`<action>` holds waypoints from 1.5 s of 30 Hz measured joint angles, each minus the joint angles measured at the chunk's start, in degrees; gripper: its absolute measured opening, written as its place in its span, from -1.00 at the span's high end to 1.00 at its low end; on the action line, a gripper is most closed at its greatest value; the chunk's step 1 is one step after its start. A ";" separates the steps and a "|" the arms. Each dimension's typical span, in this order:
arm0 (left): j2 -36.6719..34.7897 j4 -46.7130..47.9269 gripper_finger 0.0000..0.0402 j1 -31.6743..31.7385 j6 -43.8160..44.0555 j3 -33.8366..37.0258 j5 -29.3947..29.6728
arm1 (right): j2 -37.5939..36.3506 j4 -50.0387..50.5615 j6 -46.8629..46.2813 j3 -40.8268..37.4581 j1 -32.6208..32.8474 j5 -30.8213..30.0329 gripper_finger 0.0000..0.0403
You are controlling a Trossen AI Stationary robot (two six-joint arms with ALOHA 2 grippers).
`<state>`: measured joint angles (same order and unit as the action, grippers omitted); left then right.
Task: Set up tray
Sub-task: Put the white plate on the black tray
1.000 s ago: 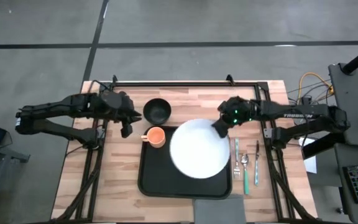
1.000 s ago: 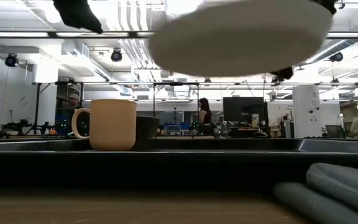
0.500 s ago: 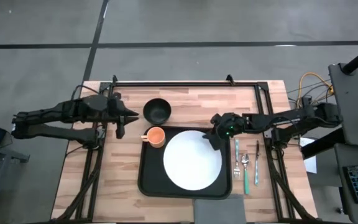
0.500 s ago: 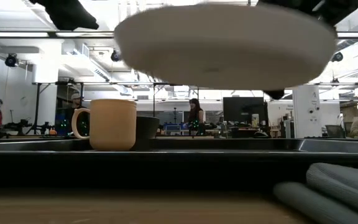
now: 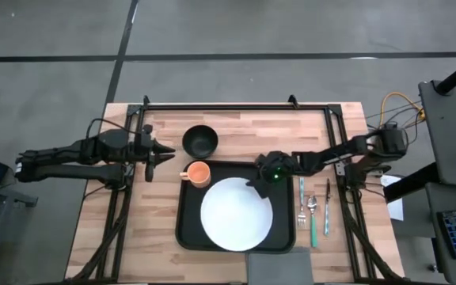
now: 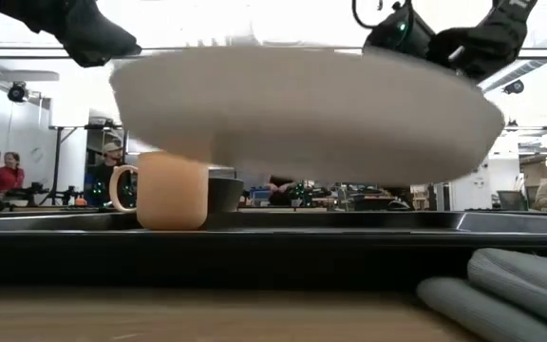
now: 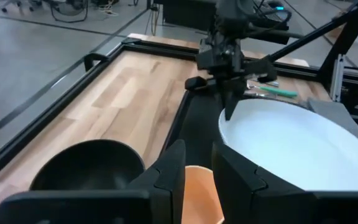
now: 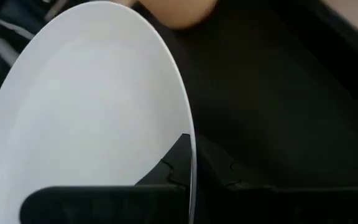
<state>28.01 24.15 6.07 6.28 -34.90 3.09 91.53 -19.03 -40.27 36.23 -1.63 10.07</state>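
Note:
The white plate point(image 5: 236, 215) hangs over the black tray point(image 5: 188, 229), carried by my right gripper point(image 5: 261, 176), which is shut on its rim. In the low view the plate point(image 6: 302, 119) floats above the tray's rim point(image 6: 273, 223), higher than the orange mug point(image 6: 164, 190). The mug point(image 5: 199, 172) stands in the tray's far-left corner. My left gripper point(image 5: 158, 154) hovers left of the mug with its fingers a narrow gap apart, touching nothing. The mug point(image 7: 197, 186) shows through that gap. My right gripper pinches the plate's rim point(image 8: 190, 134) at the plate's far-right side. One finger point(image 8: 178, 163) lies on the upper face and the other point(image 8: 225, 173) is under it. The fingers come from the table's right, slanting down. The plate is lifted clear of the tray.
A black bowl point(image 5: 200, 141) sits on the wood just beyond the tray's far-left corner. A fork, green-handled spoon and knife lie right of the tray. A folded grey napkin point(image 5: 279, 265) lies at the near edge. Bare wood point(image 5: 236, 127) stretches along the far side.
My right gripper has carried the plate toward the table's left and near edges and lowered it, from over the tray's right edge to over its middle. My left gripper has drawn back slightly toward the table's left edge.

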 joint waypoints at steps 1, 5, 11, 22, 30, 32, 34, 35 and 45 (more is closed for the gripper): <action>-0.04 -0.06 0.69 0.00 0.00 0.14 0.00 | 0.68 -0.06 -0.07 0.01 -0.20 0.02 0.96; -0.04 -0.23 0.69 0.00 0.00 0.20 0.00 | 3.26 1.45 -0.25 1.97 -1.64 -1.18 0.96; -0.04 -0.38 0.69 0.00 0.24 0.20 -0.09 | 6.89 6.52 2.64 6.06 -3.10 -2.52 0.96; -0.02 -0.38 0.69 0.00 0.26 0.20 -0.17 | 6.01 11.30 6.58 6.54 -3.15 -3.83 0.96; -0.02 -0.41 0.69 0.00 0.28 0.20 -0.20 | 7.09 11.56 8.22 6.49 -3.06 -5.78 0.96; -0.02 -0.41 0.69 -0.01 0.39 0.20 -0.20 | 7.05 11.54 8.75 6.49 -3.06 -5.78 0.96; -0.02 -0.41 0.69 0.00 0.48 0.20 -0.19 | 7.05 11.84 9.50 6.49 -3.04 -5.71 0.96; -0.02 -0.41 0.69 0.00 0.51 0.20 -0.20 | 7.05 12.03 10.00 6.49 -3.04 -5.57 0.96; -0.02 -0.42 0.69 0.00 1.31 0.20 -0.20 | 6.94 12.87 11.65 7.15 -3.04 -6.42 0.80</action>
<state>27.99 23.74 6.07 7.60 -34.70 2.90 98.47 -6.15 -28.62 43.37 -4.67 3.65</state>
